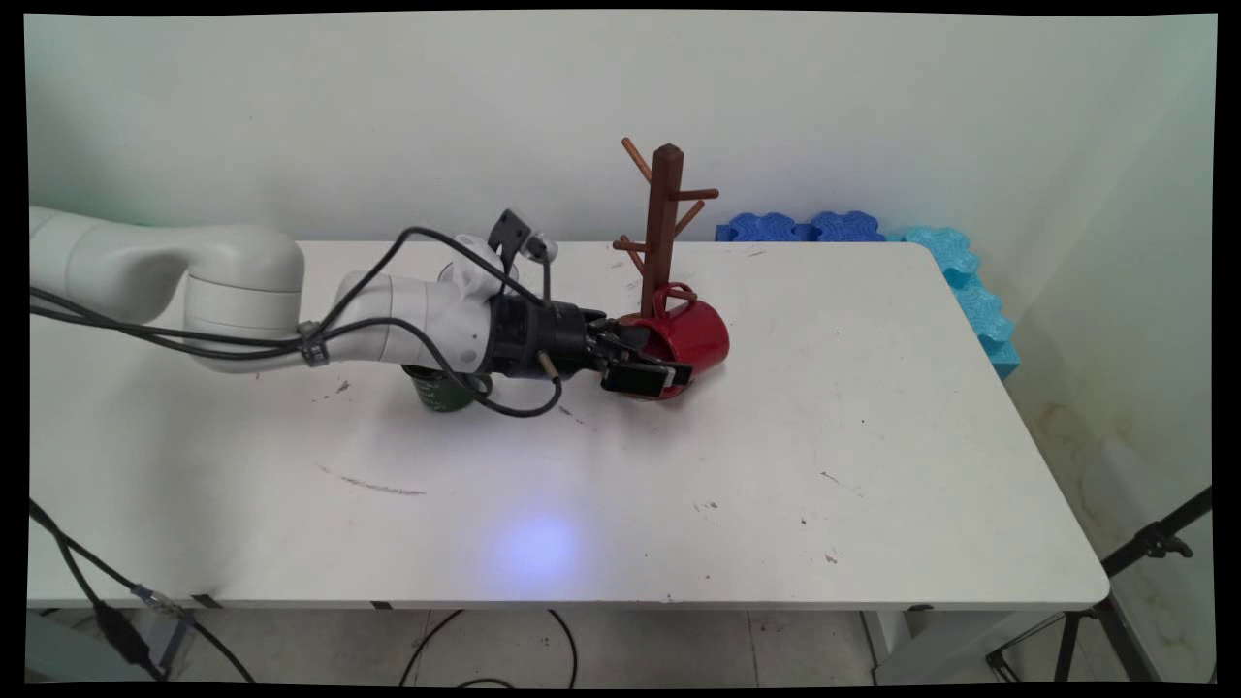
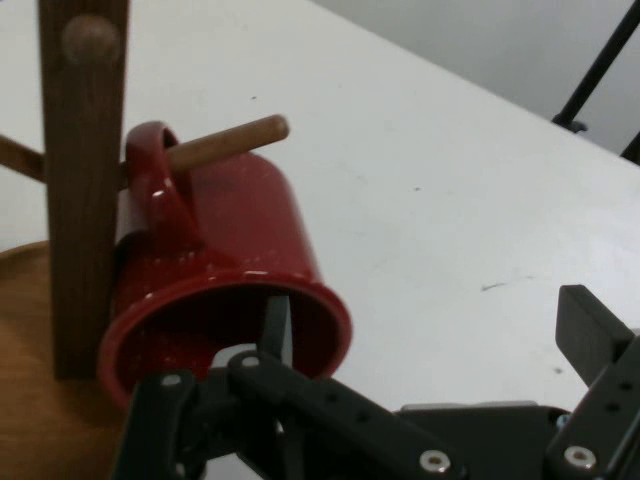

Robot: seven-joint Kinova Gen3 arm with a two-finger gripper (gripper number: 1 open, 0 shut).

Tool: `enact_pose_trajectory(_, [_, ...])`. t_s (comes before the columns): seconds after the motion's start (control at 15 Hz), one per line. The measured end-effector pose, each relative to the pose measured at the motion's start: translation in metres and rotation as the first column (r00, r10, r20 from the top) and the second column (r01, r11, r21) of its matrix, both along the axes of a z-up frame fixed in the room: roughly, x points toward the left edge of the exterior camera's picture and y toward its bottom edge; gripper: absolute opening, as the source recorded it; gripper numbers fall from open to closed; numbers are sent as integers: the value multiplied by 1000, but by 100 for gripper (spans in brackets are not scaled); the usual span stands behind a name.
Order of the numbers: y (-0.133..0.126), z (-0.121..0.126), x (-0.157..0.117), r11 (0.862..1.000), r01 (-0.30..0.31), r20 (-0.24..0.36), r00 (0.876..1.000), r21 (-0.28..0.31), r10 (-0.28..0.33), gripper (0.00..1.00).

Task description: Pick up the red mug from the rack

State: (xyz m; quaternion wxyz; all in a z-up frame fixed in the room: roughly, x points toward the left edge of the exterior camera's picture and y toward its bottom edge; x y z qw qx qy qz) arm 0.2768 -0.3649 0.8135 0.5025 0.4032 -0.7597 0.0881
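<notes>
**End effector at red mug rim, mug handle on lowest peg**

End effector [image 1: 648,364] lies approx. horizontal, pointing toward 3 o'clock in main view. Jaws are spread: one finger [image 2: 275,325] is inside the red mug [image 1: 690,334], the other outside, w/ the rim wall between them; not clamped.

Mug is tipped, mouth toward 9 o'clock facing the end effector, long axis roughly in line w/ it. Its handle [image 2: 160,185] is hooked over a low peg [image 2: 225,141] of the wooden mug tree [image 1: 665,218].

Green cup [image 1: 441,390] stands on the bench [image 1: 873,436] under the wrist, at 9 o'clock from the mug.
</notes>
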Motion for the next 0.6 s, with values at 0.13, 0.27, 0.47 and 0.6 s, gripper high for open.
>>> enact_pose_trajectory(0.13, [-3, -5, -1, 1000, -7, 20, 1000, -5, 8, 100])
enact_pose_trajectory(0.27, [-6, -10, -2, 1000, -14, 33, 999, -10, 14, 100])
enact_pose_trajectory(0.47, [-10, -17, -4, 1000, -17, 45, 999, -19, 18, 100])
enact_pose_trajectory(0.6, [-12, -20, -5, 1000, -18, 54, 998, -24, 19, 100])
